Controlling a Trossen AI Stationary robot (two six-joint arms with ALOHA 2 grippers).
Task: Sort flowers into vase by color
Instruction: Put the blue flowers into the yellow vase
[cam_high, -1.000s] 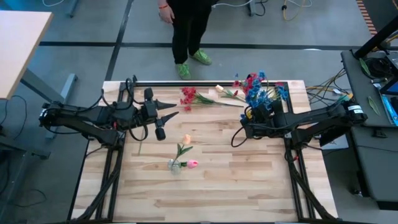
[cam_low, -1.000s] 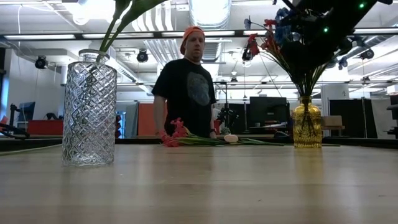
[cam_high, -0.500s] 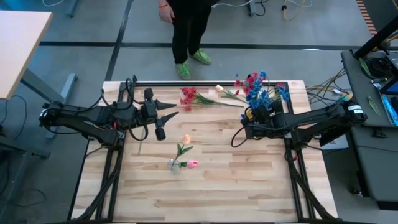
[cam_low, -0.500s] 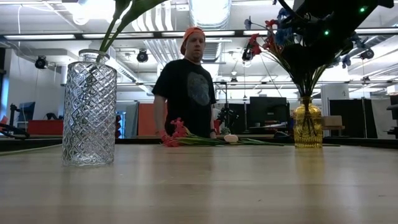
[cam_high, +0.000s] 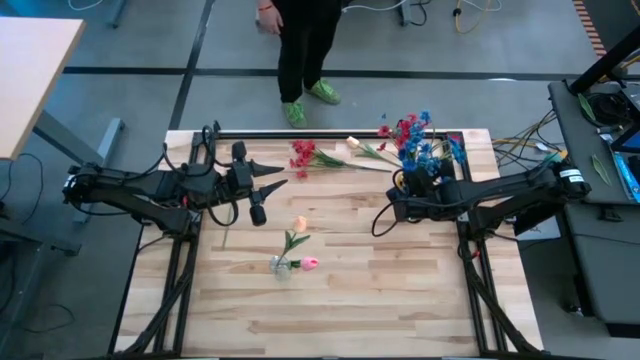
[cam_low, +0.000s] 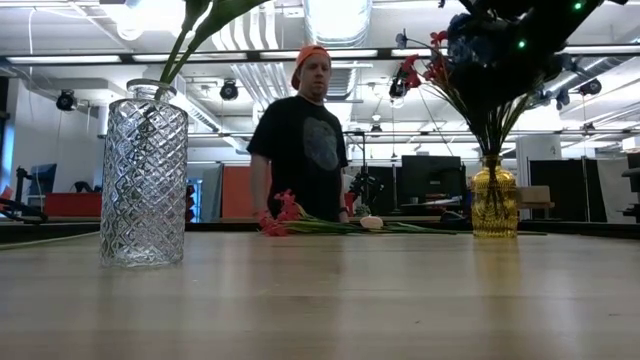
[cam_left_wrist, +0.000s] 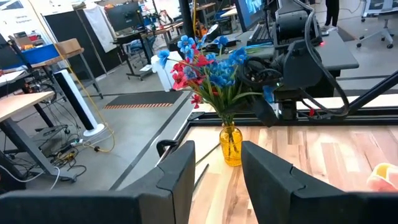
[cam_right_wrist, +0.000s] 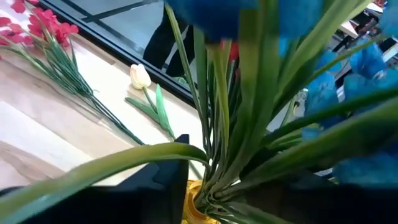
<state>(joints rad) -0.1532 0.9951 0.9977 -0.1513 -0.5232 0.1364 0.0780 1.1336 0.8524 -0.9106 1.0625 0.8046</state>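
Table: we see a pale wooden top (cam_high: 330, 300).
Left gripper (cam_high: 278, 178): left of centre, fingers pointing right.
Right gripper (cam_high: 412, 186): beside the red and blue bouquet (cam_high: 420, 145).
Loose flowers: a red cluster (cam_high: 303, 155) and a cream bud (cam_high: 352, 143) at the far edge.
Centre: a clear vase (cam_high: 281, 267) with pink and peach buds (cam_high: 305, 245).

We see a yellow vase (cam_low: 494, 204) at the right of the low view with red and blue flowers (cam_high: 420, 140). At left, the clear vase (cam_low: 143, 176) has a diamond pattern. Loose red flowers (cam_high: 303, 155) lie on the light wooden table (cam_high: 380, 290).
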